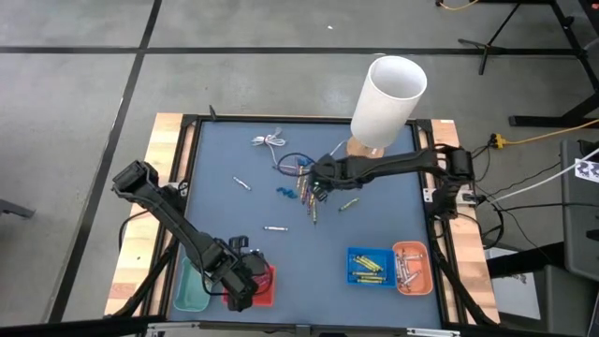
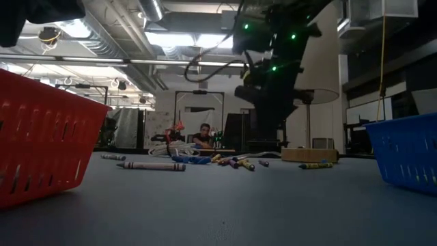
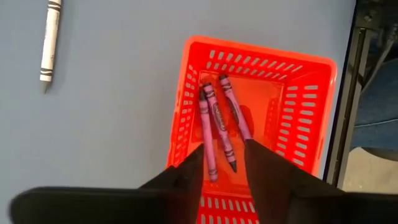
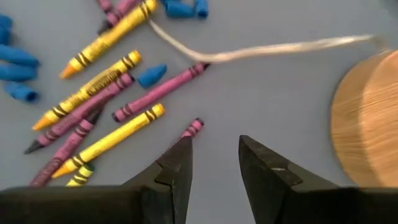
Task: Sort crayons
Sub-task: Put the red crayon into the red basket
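The right gripper is held with its jaws apart and empty, just above the crayon pile near the middle of the table, toward the far edge. In the right wrist view a purple crayon is seen with its tip just ahead of the fingers; its body is partly hidden behind one finger, so its full lie cannot be told. Beside it a yellow crayon and further purple and yellow ones are laid roughly parallel, on a diagonal to the line between the fingers. A turn of the wrist would probably be needed before any of them could be closed on across its width. The right arm is judged much the nearer to this pile.

The left gripper is held over the red basket at the near left corner, jaws parted and empty, with three purple crayons lying in the basket below. A white crayon lies alone on the mat near that basket, closer to the left arm.

A green basket stands beside the red one; a blue basket with yellow crayons and an orange basket stand at the near right. Blue chunky bits, a thin white cable and a wooden base under a white tube lie near the pile. The table is covered by a grey-blue mat; a person is seen seated in the room beyond.
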Robot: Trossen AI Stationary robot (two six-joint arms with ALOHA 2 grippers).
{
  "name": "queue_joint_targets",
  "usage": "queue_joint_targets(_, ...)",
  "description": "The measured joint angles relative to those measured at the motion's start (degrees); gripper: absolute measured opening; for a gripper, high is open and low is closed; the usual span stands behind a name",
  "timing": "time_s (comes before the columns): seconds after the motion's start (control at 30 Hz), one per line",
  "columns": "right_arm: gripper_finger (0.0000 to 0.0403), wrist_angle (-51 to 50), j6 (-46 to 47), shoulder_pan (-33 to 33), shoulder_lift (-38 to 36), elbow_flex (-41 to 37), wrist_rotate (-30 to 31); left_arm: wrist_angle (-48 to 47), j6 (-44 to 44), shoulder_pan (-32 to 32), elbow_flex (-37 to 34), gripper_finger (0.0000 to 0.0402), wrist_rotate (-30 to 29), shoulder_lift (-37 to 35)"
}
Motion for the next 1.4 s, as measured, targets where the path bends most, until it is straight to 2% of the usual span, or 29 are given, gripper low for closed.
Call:
queue_joint_targets(0.27, 0.0128, 1.2, 1.2, -0.2, 4.5, 0.0, -2.3, 0.1, 0.0, 0.3, 0.0, 0.0139, -3.1, 0.0)
queue_joint_targets(0.93, 0.0125, 4.0, 2.4, -0.1, 8.8, 0.2, -5.3, 0.6, 0.1, 1.1, 0.0, 0.0141, -3.7, 0.0)
queue_joint_targets(1.03, 0.0109, 4.2, 2.4, -0.1, 8.8, 0.1, -5.3, 0.7, 0.1, 1.2, 0.0, 0.0141, -3.7, 0.0)
queue_joint_targets(1.33, 0.0017, 4.3, -0.7, -0.1, 8.8, 0.1, -5.5, 0.7, 0.5, 1.2, 0.0, 0.0141, -3.8, 0.0)
queue_joint_targets(1.4, 0.0008, 4.3, -1.5, -0.1, 8.8, 0.1, -5.4, 0.7, 0.5, 1.2, 0.0, 0.0141, -3.8, 0.0)
